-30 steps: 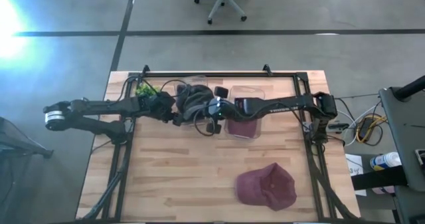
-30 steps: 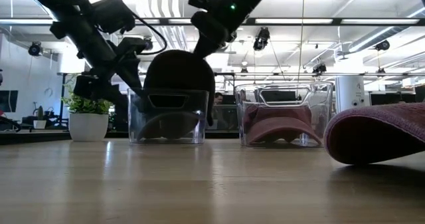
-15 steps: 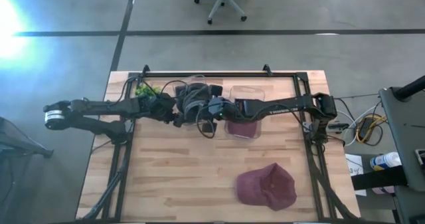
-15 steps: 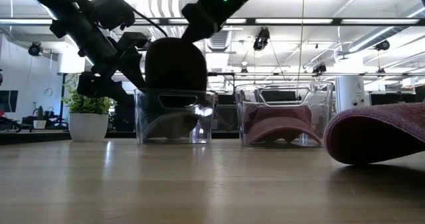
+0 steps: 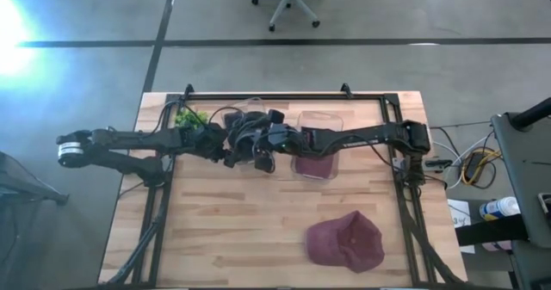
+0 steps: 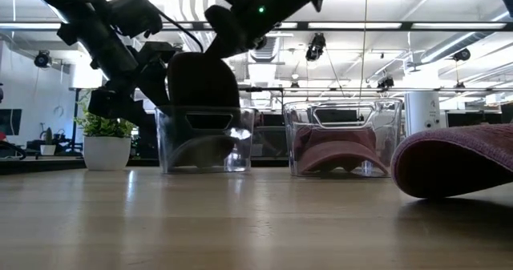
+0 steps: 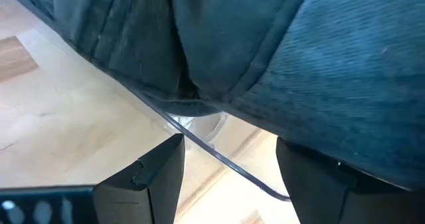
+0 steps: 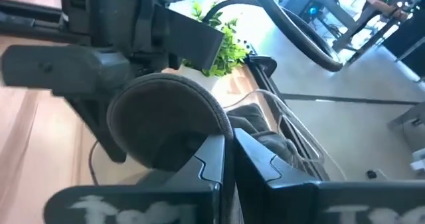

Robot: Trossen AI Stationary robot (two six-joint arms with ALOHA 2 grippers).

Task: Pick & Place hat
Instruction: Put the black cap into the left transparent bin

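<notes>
Shifted left since a second ago: dark corduroy hat [image 6: 200,78] and right gripper [image 5: 261,144], now over the near-left rim of the clear plastic bin [image 6: 204,138]. Leftmost, a leafy potted plant [image 6: 104,142] in a white pot. Next, left gripper [image 5: 225,149], fingers spread wide around the bin's thin transparent wall. Then right gripper, fingers pressed together, pinching the rounded, ribbed hat at its brim. Further right, second clear bin [image 6: 345,138] holding a maroon cap. Far right, a soft maroon cap [image 5: 346,241] lying on the pale wooden table [image 5: 224,230].
</notes>
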